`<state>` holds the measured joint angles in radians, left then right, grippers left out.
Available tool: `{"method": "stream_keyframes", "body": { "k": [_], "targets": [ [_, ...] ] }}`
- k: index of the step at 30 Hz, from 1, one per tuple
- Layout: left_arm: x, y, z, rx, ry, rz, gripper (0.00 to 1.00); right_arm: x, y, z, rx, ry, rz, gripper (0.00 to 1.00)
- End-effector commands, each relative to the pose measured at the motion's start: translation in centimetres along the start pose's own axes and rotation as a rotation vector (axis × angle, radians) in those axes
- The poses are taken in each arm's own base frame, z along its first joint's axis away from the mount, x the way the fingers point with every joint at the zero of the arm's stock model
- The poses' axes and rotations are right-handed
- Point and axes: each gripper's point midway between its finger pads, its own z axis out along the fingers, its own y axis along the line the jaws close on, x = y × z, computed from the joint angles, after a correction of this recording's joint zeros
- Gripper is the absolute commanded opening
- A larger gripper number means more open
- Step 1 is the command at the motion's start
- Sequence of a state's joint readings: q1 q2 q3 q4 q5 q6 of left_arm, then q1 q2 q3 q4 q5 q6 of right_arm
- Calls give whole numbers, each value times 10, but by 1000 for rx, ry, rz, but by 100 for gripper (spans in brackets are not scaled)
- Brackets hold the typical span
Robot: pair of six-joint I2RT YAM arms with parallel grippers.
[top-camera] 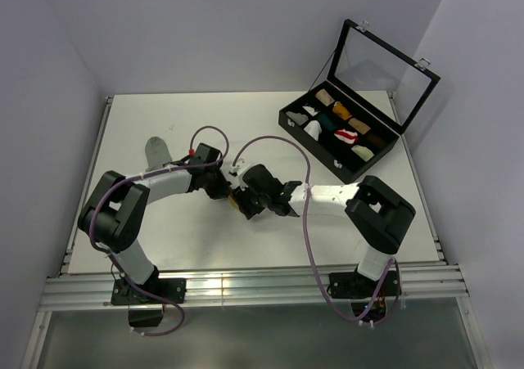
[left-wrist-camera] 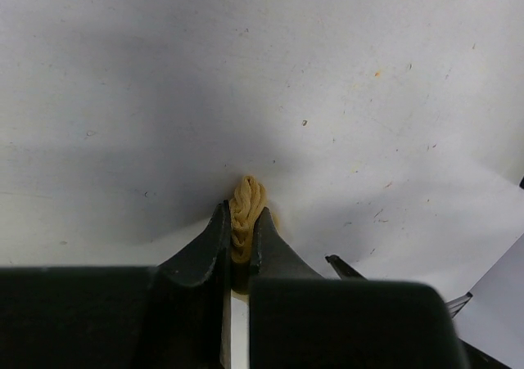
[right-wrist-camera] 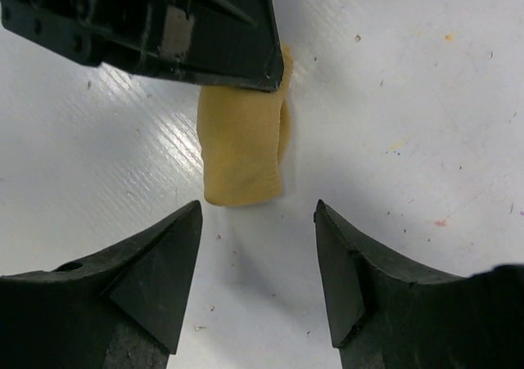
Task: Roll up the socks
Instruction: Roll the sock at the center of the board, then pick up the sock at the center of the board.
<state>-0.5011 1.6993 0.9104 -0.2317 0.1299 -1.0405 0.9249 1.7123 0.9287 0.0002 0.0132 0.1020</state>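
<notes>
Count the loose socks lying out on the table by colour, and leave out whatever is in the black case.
Grey sock: 1
Yellow sock: 1
Total: 2 in view

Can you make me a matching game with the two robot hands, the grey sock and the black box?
Things:
1. left gripper
2. right gripper
3. grey sock
4. black case

States:
a. lid standing open
b. open, holding nothing
c. pinched shut on the yellow sock
d. lying flat, held by no gripper

Pairs: 1-c, 2-b, 3-d, 4-a
</notes>
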Motion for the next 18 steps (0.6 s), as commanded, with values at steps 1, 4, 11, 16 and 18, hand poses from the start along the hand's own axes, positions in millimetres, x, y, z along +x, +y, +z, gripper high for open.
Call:
{"method": "stream_keyframes", "body": {
  "k": [1, 4, 11, 16, 18],
  "targets": [
    [3, 5, 2, -36, 10, 29, 0, -30, 4, 4, -4, -95, -35, 65],
    [3, 5, 2, -32, 13, 25, 0, -29, 7, 12, -24, -94, -42, 66],
    [4, 4, 3, -25, 18, 24, 0, -17, 12, 30, -54, -83, -31, 66],
    [6, 4, 4, -27, 26, 21, 0, -12, 10, 40, -38, -68, -33, 63],
    [6, 4, 4, -26, 28, 20, 0, -9, 8, 43, -29, -60, -42, 62]
  ]
}}
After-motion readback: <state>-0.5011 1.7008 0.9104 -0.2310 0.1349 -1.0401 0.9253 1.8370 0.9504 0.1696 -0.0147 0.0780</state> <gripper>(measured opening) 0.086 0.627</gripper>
